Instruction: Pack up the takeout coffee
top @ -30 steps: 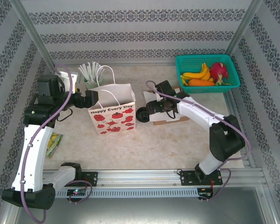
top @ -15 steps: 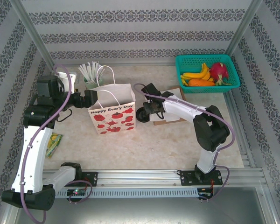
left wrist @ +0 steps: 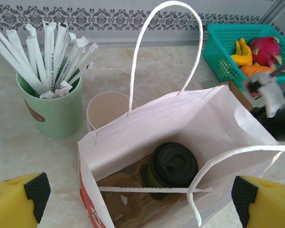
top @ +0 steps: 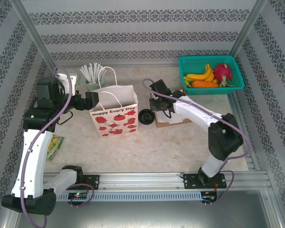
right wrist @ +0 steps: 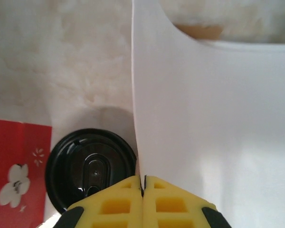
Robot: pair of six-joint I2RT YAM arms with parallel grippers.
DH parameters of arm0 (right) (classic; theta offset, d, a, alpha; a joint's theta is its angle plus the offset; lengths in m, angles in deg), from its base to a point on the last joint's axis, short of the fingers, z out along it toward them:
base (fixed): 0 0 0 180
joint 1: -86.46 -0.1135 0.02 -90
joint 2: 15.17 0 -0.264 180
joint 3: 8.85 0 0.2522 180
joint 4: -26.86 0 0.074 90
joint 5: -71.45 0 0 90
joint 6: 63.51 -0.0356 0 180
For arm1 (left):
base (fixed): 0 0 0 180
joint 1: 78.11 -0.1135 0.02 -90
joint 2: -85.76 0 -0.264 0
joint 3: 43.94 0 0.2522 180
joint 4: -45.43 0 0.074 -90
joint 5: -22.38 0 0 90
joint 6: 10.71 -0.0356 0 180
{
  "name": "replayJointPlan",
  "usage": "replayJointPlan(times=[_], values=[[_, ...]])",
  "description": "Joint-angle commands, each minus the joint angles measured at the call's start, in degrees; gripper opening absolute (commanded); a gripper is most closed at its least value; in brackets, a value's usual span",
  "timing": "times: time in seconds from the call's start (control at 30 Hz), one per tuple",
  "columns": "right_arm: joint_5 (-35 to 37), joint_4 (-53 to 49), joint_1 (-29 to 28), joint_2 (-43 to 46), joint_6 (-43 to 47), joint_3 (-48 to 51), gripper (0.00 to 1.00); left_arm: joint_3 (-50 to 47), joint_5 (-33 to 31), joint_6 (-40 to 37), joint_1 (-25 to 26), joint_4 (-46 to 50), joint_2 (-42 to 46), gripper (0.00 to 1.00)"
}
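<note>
In the top view, the left gripper [top: 92, 100], spread wide, was held at the paper bag [top: 115, 116] (perhaps to steady it). From the left wrist, the takeout coffee [left wrist: 173, 165] was seen inside the bag. From the right wrist, the right gripper [right wrist: 143, 180] was seen clamped on a white sheet [right wrist: 213, 118].

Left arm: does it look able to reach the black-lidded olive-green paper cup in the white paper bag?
Probably yes: the open left claw hangs over the gaping white paper bag, black-lidded cup exposed inside; only a thin white straw crosses it.

Marbled table [top: 171, 142]; on it bag [top: 115, 118], basket [top: 213, 90], loose lid [top: 145, 116], straw cup [top: 91, 86].
</note>
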Motion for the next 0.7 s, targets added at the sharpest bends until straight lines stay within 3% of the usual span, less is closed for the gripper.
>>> replayJointPlan(times=[0.0,0.17,0.3,0.47,0.67], values=[[-4.8,0.5,2.7,5.8,0.8,1.3,0.0,1.1,2.7,0.7,-0.5,-2.0,1.2,1.0],[-15.4,2.8,6.4,14.6,4.3,1.7,0.0,0.4,19.2,-1.6,-0.3,-6.9,3.7,1.0],[-20.7,3.0,7.1,21.6,11.3,-0.2,0.0,-1.6,24.3,-2.2,0.8,-13.5,6.0,1.0],[-31.1,1.9,7.4,24.9,18.2,-5.9,0.0,0.5,25.3,-5.0,5.5,-15.4,3.2,1.0],[-39.6,2.2,6.1,23.6,24.2,-13.7,0.0,8.1,18.9,-15.5,16.2,-11.3,-3.8,1.0]])
